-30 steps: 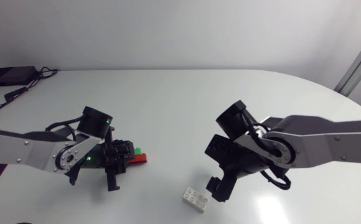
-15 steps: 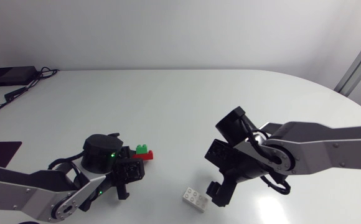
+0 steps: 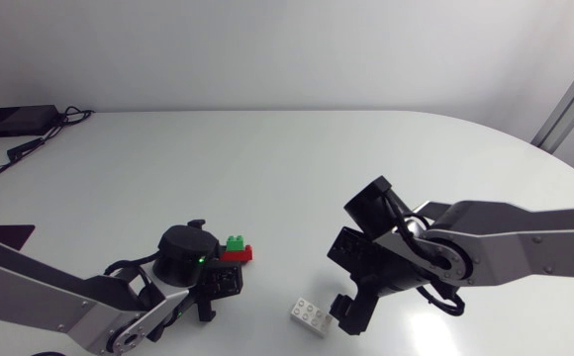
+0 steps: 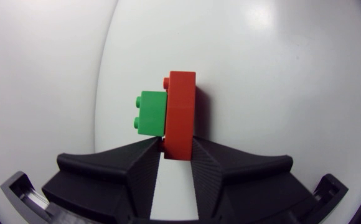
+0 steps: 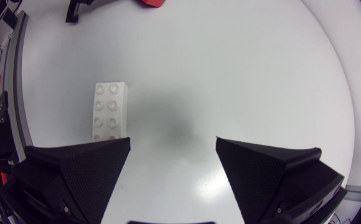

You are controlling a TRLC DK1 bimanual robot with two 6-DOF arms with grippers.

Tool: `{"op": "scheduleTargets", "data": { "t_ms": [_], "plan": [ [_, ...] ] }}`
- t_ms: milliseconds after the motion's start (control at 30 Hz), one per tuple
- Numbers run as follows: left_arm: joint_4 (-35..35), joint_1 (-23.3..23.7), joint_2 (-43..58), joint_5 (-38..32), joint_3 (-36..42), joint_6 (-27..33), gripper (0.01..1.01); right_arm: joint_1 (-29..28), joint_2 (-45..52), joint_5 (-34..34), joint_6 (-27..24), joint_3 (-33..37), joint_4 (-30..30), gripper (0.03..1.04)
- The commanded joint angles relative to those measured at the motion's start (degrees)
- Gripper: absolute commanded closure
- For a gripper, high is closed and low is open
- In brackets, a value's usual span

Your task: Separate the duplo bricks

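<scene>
Head view, lower centre: our left gripper [image 4: 178, 149] clamps the red brick [image 3: 239, 254], the green brick [image 3: 235, 241] joined to it; further right, our right gripper [image 5: 173, 144] stands wide open beside the white brick [image 3: 310, 315]

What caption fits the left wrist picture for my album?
Left pincer clamps the red brick, with a green brick stuck on its side.

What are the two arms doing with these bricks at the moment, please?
The left gripper is shut on the red brick, which has the green brick stuck to its side; the two are not yet separated. The right gripper is open over the table, with the white brick lying loose beside one finger, untouched.
</scene>
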Motion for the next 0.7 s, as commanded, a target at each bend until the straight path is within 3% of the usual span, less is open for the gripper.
{"op": "scheduleTargets", "data": {
  "t_ms": [0, 200, 400, 500, 600, 667],
  "plan": [
    [0.6, 0.5, 2.4, -0.4, 1.3, 1.9, 0.766, 0.3, -0.7, 0.2, 1.3, -1.6, 0.4, 0.07],
    [8.8, -1.0, 5.0, -3.8, -0.8, 4.6, 0.757, 0.3, -1.1, 0.3, 1.3, -1.7, 0.4, 0.07],
    [11.0, -1.0, 5.6, -4.5, -2.1, 4.8, 0.728, 0.3, -0.8, 0.3, 1.1, -1.7, 0.7, 0.07],
    [10.9, -1.5, 5.7, -4.5, -2.7, 5.5, 0.515, 0.3, -0.7, 0.3, 1.1, -2.0, 1.3, 0.07],
    [10.8, -2.1, 5.5, -4.5, -3.3, 6.1, 0.213, 0.3, -0.8, 0.3, 1.1, -2.2, 1.3, 0.07],
    [10.8, -2.8, 5.0, -4.5, -3.7, 6.4, 0.131, 0.3, -1.0, 0.3, 1.0, -2.3, 1.1, 0.07]
  ]
}}
